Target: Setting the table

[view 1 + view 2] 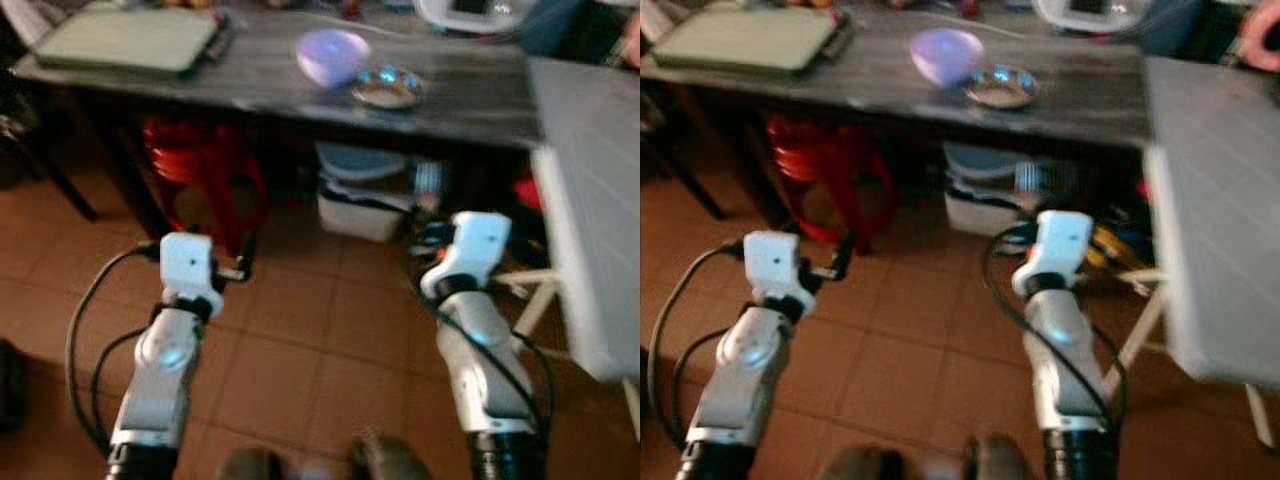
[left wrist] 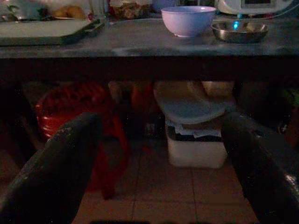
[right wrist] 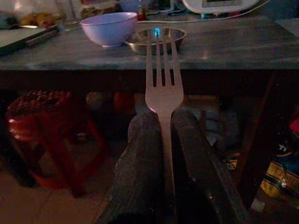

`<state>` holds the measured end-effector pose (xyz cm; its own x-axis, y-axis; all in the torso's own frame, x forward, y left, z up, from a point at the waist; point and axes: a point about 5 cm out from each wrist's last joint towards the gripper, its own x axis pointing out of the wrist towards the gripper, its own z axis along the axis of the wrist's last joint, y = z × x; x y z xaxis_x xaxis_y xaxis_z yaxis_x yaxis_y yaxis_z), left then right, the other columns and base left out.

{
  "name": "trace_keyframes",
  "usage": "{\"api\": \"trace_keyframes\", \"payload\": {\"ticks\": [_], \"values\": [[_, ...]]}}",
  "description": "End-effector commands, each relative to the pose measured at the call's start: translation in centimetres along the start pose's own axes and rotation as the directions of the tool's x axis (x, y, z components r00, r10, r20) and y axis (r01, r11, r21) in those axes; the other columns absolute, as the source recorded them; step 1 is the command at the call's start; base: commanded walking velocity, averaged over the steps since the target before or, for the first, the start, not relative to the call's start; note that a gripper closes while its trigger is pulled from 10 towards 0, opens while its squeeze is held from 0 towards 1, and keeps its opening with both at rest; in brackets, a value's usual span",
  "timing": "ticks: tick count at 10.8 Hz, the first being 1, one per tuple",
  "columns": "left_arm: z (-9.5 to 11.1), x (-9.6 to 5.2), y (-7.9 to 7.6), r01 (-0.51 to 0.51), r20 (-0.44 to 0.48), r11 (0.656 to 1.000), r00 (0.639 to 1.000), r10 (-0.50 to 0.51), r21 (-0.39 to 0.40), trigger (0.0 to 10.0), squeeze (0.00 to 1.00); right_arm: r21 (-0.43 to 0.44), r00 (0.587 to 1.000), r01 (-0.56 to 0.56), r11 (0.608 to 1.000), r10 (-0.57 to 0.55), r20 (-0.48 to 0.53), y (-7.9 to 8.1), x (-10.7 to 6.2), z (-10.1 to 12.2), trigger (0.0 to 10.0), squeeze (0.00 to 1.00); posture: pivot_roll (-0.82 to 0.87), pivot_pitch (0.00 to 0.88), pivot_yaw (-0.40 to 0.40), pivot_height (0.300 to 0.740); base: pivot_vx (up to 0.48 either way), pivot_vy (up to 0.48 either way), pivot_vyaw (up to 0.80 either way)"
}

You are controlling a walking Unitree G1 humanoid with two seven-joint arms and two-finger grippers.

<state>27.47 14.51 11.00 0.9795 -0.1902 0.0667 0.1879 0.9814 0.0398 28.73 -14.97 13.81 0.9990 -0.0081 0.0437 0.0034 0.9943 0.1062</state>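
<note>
In the left eye view, both silver arms are seen in the lower half of the frame, above a brown tiled floor (image 1: 300, 340). A dark table (image 1: 260, 85) runs across the top of the frame. On it, a lilac bowl (image 1: 332, 54) stands at upper centre, with a metal dish (image 1: 386, 88) just beside it to the right, and a grey tray (image 1: 125, 40) lies at upper left. A red stool (image 1: 205, 165) is seen under the table at left, and a white box (image 1: 362, 205) under it at centre. A pale surface (image 1: 590, 210) takes the right edge.

In the left wrist view, the left gripper (image 2: 161, 163) is seen with its two fingers wide apart and nothing between them. The bowl and the dish are at the top of the frame.

In the right wrist view, the right gripper (image 3: 166, 140) is closed together on the handle of a fork (image 3: 162, 74). The long axis of the fork is in line with the fingers; its tines point away from the gripper, towards the table edge and the metal dish. The fork is held in the air, at centre of the frame.
</note>
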Motion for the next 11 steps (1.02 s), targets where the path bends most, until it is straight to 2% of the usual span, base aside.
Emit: {"api": "trace_keyframes", "payload": {"ticks": [1, 4, 5, 6, 8, 9, 10, 11], "values": [[0.2, 0.0, -0.4, 0.012, 0.012, 1.0, 1.0, -0.012, -0.001, 10.0, 0.0, -0.011, 1.0, 0.013, 1.0, -0.013, 0.021, -0.5, 0.0, 0.5, 10.0, 0.0, -0.04, 0.116, 0.003, 0.74, 0.472, 0.0, 0.0], [0.1, -0.5, -1.2, 0.035, 0.008, 0.999, 0.999, -0.035, -0.011, 10.0, 0.0, -0.007, 1.0, 0.021, 1.0, -0.021, -0.011, -0.5, -0.2, 0.0, 10.0, 0.0, -0.04, 0.116, 0.004, 0.74, 0.48, 0.0, 0.0], [0.3, -0.9, -1.5, 0.059, 0.012, 0.998, 0.998, -0.059, 0.0, 10.0, 0.0, -0.01, 1.0, 0.029, 1.0, -0.029, -0.009, -0.9, -0.5, -0.1, 10.0, 0.0, -0.03, 0.116, 0.006, 0.74, 0.48, 0.0, -0.8], [0.8, -1.5, -1.4, 0.065, 0.027, 0.998, 0.997, -0.066, 0.025, 10.0, 0.0, -0.064, 0.999, 0.022, 0.998, -0.021, 0.027, -1.5, -1.1, 0.1, 10.0, 0.0, -0.02, 0.113, 0.006, 0.74, 0.48, 0.0, 0.0], [0.6, -3.4, -0.8, 0.005, 0.006, 1.0, 1.0, -0.005, 0.011, 10.0, 0.0, -0.09, 0.992, 0.127, 0.988, -0.127, 0.002, -3.7, -2.6, -0.5, 10.0, 0.0, 0.0, 0.091, 0.011, 0.74, 0.48, 0.0, 0.0], [0.3, -3.8, -1.2, 0.008, -0.014, 1.0, 1.0, -0.008, -0.029, 10.0, 0.0, -0.102, 0.992, 0.122, 0.987, -0.123, -0.002, -3.7, -2.9, -0.7, 10.0, 0.0, 0.0, 0.082, 0.015, 0.74, 0.0, 0.0, 0.0], [0.3, -3.7, -1.5, 0.037, -0.014, 0.999, 0.999, -0.037, -0.024, 10.0, 0.0, -0.12, 0.995, 0.097, 0.988, -0.099, -0.008, -3.2, -2.7, -0.8, 10.0, 0.0, 0.0, 0.081, 0.018, 0.74, 0.0, 0.0, 0.0], [0.5, -3.3, -1.5, 0.055, -0.011, 0.998, 0.998, -0.055, -0.008, 10.0, 0.0, -0.107, 0.996, 0.092, 0.99, -0.094, -0.011, -2.7, -2.2, -0.8, 10.0, 0.0, 0.0, 0.069, 0.023, 0.74, 0.0, 0.0, -0.76]]}}
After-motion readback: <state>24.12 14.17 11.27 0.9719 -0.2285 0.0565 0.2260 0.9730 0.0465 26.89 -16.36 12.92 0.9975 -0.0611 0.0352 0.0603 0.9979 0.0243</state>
